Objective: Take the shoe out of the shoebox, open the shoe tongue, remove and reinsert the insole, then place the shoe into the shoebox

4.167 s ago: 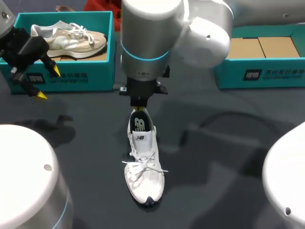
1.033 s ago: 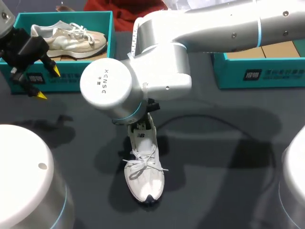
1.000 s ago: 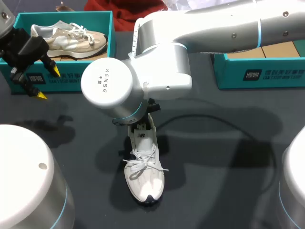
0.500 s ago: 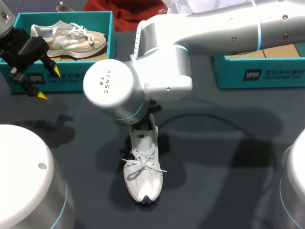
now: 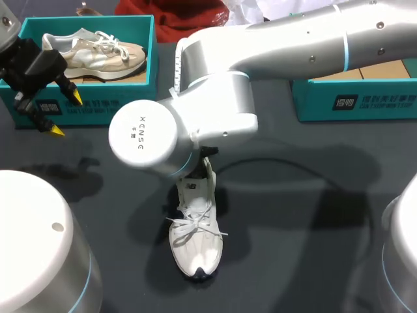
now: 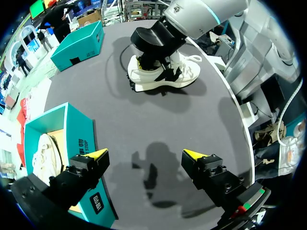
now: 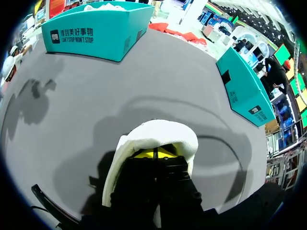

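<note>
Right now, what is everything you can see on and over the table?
white shoe: one, white, upright mid-table, toe toward the robot.
left shoebox: one, teal, far left of the table.
beige shoe: one, beige and white, lying in the left shoebox.
right shoebox: one, teal with brown cardboard floor, far right.
table: one, dark grey.
left end effector: open, above the table beside the left shoebox.
right end effector: tips together inside the white shoe's heel opening.

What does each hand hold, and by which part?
Left hand: open, holds nothing. Right hand: inside the white shoe's heel opening; any hold cannot be told.
</note>
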You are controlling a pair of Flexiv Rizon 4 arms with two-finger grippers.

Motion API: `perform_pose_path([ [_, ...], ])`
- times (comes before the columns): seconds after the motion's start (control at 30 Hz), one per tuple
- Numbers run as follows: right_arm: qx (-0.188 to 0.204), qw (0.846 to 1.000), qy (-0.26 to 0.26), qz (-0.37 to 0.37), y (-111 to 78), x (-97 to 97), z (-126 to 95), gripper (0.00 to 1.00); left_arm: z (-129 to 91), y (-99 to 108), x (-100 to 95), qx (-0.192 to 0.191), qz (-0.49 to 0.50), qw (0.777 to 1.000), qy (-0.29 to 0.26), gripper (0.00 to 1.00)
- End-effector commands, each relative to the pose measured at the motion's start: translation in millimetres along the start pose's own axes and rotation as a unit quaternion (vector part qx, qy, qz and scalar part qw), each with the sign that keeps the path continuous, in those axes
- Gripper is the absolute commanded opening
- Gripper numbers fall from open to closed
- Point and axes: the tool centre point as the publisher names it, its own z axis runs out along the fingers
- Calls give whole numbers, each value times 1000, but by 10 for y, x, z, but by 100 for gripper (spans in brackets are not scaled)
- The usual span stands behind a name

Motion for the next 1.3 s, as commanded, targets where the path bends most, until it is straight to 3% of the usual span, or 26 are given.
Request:
perform_pose_path([
  [0.03, 10, 997, 1, 74, -92, 62, 139, 0, -3, 0, -1, -1, 0, 1000, 1, 100],
  [0.4, 66, 995, 18, 77, -242, 183, 83, 0, -3, 0, -1, -1, 0, 1000, 1, 100],
  [0.6, 23, 995, -31, 97, -191, 86, -252, 0, -3, 0, -1, -1, 0, 1000, 1, 100],
  [0.7, 11, 993, -55, 104, -174, 38, -288, 0, -3, 0, -1, -1, 0, 1000, 1, 100],
  [0.87, 38, 990, -83, 104, -197, 13, -113, 0, -3, 0, -1, -1, 0, 1000, 1, 100],
  [1.07, 76, 988, -76, 107, -313, 33, 138, 0, -3, 0, -1, -1, 0, 1000, 1, 100],
  [1.3, 97, 987, -53, 114, -424, 101, 201, 0, -3, 0, -1, -1, 0, 1000, 1, 100],
])
